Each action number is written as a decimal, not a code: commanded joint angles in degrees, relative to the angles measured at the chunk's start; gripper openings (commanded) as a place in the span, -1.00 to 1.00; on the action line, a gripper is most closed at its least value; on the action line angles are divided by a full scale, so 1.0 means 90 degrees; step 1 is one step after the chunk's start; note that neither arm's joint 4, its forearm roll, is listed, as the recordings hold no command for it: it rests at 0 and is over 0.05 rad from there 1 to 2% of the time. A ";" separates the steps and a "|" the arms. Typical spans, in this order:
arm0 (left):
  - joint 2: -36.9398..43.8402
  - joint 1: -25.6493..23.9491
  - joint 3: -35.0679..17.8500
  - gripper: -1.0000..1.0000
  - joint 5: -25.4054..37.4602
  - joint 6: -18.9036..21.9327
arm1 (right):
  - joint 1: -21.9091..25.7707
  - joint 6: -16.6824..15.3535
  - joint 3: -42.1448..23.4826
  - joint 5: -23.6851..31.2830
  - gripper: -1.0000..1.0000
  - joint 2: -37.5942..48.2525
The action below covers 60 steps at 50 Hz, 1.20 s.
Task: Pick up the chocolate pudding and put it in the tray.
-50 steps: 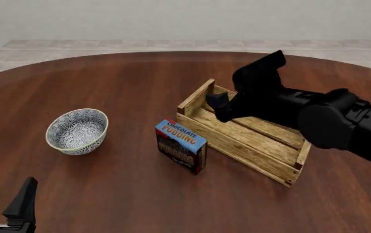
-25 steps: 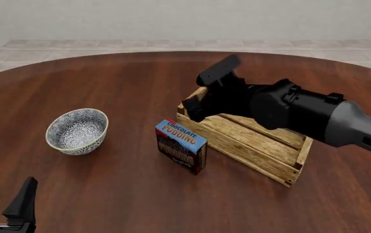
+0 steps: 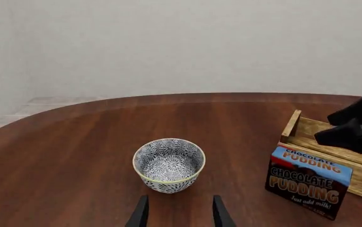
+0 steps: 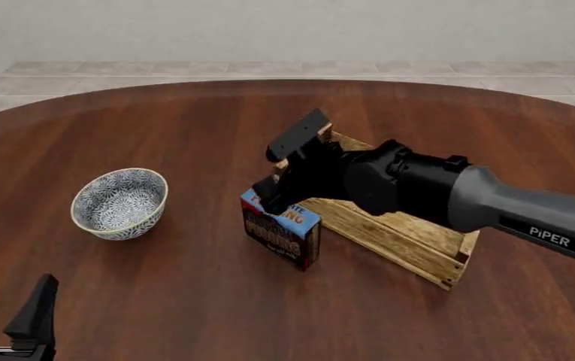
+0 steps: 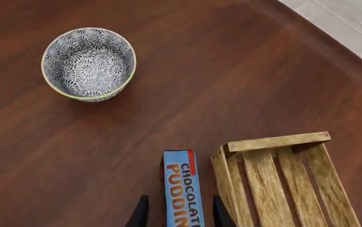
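Note:
The chocolate pudding (image 4: 285,232) stands upright on the table, a light-blue-topped carton just in front of the left end of the tray (image 4: 392,239), a wooden slat crate. My right gripper (image 4: 270,197) hangs open right above the carton's top. In the right wrist view its two fingers straddle the chocolate pudding (image 5: 181,187), with the tray (image 5: 275,141) beside it. My left gripper (image 4: 7,298) is open and holds nothing at the near left table edge. In the left wrist view the chocolate pudding (image 3: 308,182), the tray (image 3: 292,124) and the right gripper (image 3: 356,128) all show.
A round blue-white patterned bowl (image 4: 119,201) sits left of the carton; the bowl (image 3: 169,163) lies straight ahead of my left gripper (image 3: 179,215) and the bowl (image 5: 89,64) also shows in the right wrist view. The right arm (image 4: 488,203) stretches across the tray.
The right gripper has swung left from above the tray and dropped down until it is over the pudding carton. The left arm, bowl, carton and tray have not moved.

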 commanded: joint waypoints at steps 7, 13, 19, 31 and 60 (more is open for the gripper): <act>0.0000 0.0000 0.0000 1.00 0.0000 0.0000 | 0.0036 -0.0258 0.0201 0.0100 1.00 0.0017; 0.0000 0.0000 0.0000 1.00 0.0000 0.0000 | 0.0029 -0.0386 0.0323 0.0113 1.00 0.0043; 0.0000 0.0000 0.0000 1.00 0.0000 0.0000 | 0.0036 -0.0436 0.0395 0.0114 1.00 0.0062; 0.0000 0.0000 0.0000 1.00 0.0000 0.0000 | 0.0077 -0.0384 0.0579 0.0005 1.00 0.0117; 0.0000 0.0000 0.0000 1.00 0.0000 0.0000 | -0.0137 -0.0381 0.0646 -0.0109 1.00 0.0244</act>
